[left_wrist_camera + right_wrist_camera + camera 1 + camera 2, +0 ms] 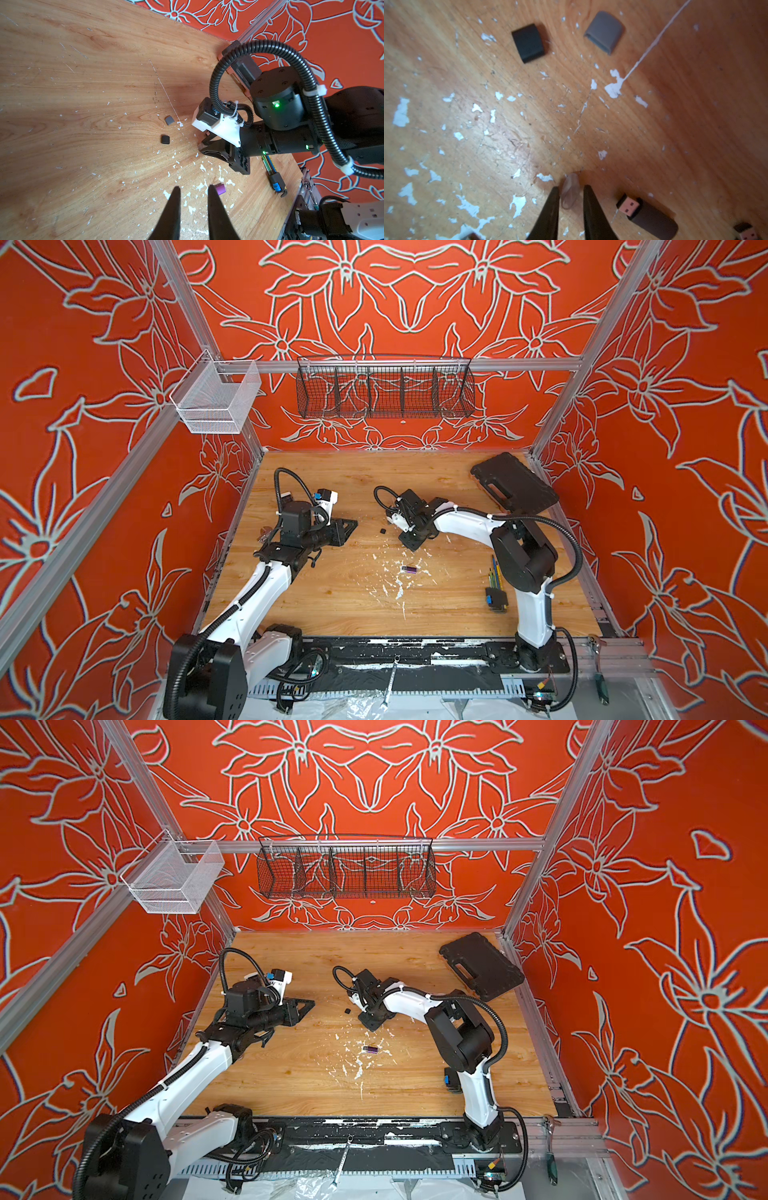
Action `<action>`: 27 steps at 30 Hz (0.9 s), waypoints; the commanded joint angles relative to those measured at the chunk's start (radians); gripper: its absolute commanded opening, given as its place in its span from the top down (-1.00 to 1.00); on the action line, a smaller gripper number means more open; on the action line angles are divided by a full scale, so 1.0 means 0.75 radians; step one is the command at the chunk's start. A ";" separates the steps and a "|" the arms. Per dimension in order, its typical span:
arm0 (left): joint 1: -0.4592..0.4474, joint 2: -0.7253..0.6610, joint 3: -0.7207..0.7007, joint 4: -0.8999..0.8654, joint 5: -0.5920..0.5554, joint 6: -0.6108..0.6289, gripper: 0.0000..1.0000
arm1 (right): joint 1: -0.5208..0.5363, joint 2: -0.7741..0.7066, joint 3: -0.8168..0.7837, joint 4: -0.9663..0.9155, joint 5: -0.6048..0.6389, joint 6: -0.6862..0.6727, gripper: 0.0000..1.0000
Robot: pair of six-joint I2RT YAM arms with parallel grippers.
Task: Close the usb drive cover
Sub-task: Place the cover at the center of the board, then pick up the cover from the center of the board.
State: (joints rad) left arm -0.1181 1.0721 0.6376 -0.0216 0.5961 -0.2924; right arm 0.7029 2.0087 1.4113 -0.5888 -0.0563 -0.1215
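**Q:** Gripper states, and where is the cover?

**A:** My right gripper (571, 186) sits low over the scuffed wooden tabletop (695, 104), fingers a little apart, with the small translucent plastic cover (570, 195) between them. That view is blurred, so I cannot tell whether I am pinching it or only straddling it. My left gripper (193, 187) is parted and empty, well to the left of the short purple USB drive (220, 189) at mid-tabletop.

**Q:** And the drive to be closed?

**A:** Probably the dark grey plastic USB drive (652, 220), metal plug bare, just beside my right fingers. A loose black plastic cap (528, 42) and a grey plastic cap (604, 31) lie farther off, near each other.

**Q:** Risks?

**A:**
1. The cover is tiny and looks slick. An off-centre squeeze could shoot it across the tabletop.
2. There is more than one drive and several caps. A wrong pairing would jam or sit loose.
3. Nothing braces the drive. Pushing a cover onto the plug would likely slide it unless my left gripper pins the body first.
4. If the cover goes on tilted, its mouth would catch on the plug's edge.
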 commanded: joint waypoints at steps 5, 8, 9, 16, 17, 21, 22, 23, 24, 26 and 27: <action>-0.003 0.006 -0.001 0.026 0.011 -0.016 0.55 | 0.009 0.007 0.040 -0.047 0.003 -0.030 0.49; -0.003 0.014 0.002 0.028 0.011 -0.019 0.55 | 0.009 -0.001 0.047 -0.048 -0.023 -0.032 0.49; -0.004 0.016 0.003 0.029 0.013 -0.019 0.55 | 0.009 0.001 0.051 -0.051 -0.028 -0.031 0.49; -0.004 0.034 0.008 0.035 0.019 -0.021 0.55 | 0.008 -0.008 0.063 -0.047 -0.046 0.000 0.47; -0.004 0.037 0.009 0.035 0.021 -0.022 0.55 | 0.008 -0.006 0.066 -0.053 -0.044 0.002 0.47; -0.004 0.041 0.013 0.034 0.027 -0.023 0.54 | 0.008 0.013 0.091 -0.088 -0.028 0.005 0.47; -0.004 0.042 0.014 0.035 0.027 -0.022 0.54 | 0.006 0.015 0.089 -0.088 -0.031 0.006 0.47; -0.004 0.042 0.013 0.033 0.026 -0.020 0.54 | 0.006 0.017 0.088 -0.087 -0.026 0.010 0.47; -0.004 0.042 0.013 0.033 0.027 -0.021 0.54 | 0.006 0.019 0.090 -0.088 -0.027 0.012 0.47; -0.004 0.041 0.013 0.031 0.027 -0.020 0.54 | 0.005 0.025 0.099 -0.096 -0.030 0.014 0.47; -0.004 0.039 0.013 0.031 0.027 -0.018 0.54 | 0.006 0.029 0.104 -0.101 -0.030 0.010 0.47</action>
State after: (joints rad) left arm -0.1181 1.0988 0.6376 -0.0139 0.6037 -0.3111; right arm 0.7029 2.0090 1.4578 -0.6250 -0.0711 -0.1230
